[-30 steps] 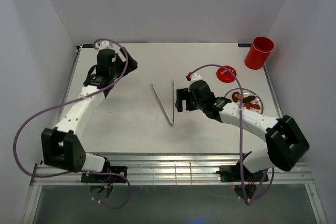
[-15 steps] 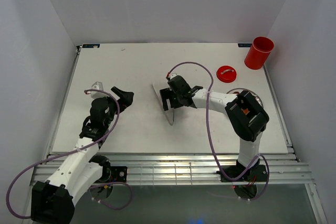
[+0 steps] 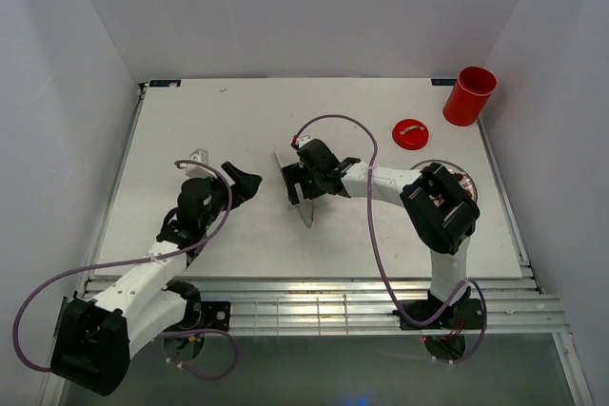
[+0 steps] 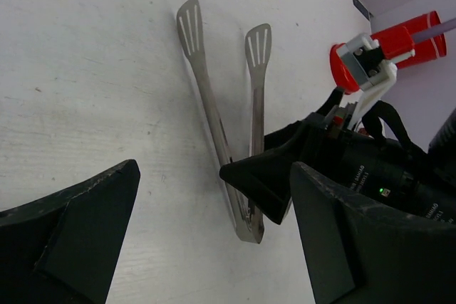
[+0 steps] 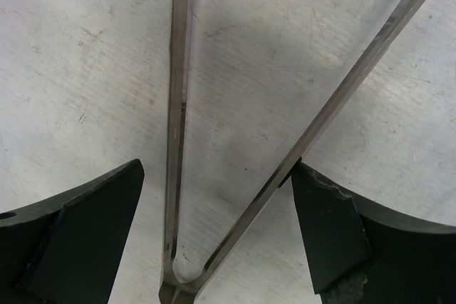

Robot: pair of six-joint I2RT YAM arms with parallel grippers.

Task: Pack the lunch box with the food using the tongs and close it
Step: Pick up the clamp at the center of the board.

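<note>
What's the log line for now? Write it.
right fingers: open over tongs | left fingers: open, empty | lunch box: lid off

Tongs [image 4: 204, 90]: one. Lunch box [image 3: 469, 95]: one. Lid [image 3: 410, 133]: one.

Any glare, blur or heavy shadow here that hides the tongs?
Top external: even soft light, faint shadows; the right gripper covers the middle of the tongs. Left wrist: tongs sharp, no glare; the left gripper's fingers are dark, little detail. Right wrist: both tong arms sharp, soft shadow beside each, slight sheen; the right gripper's fingers near black.
</note>
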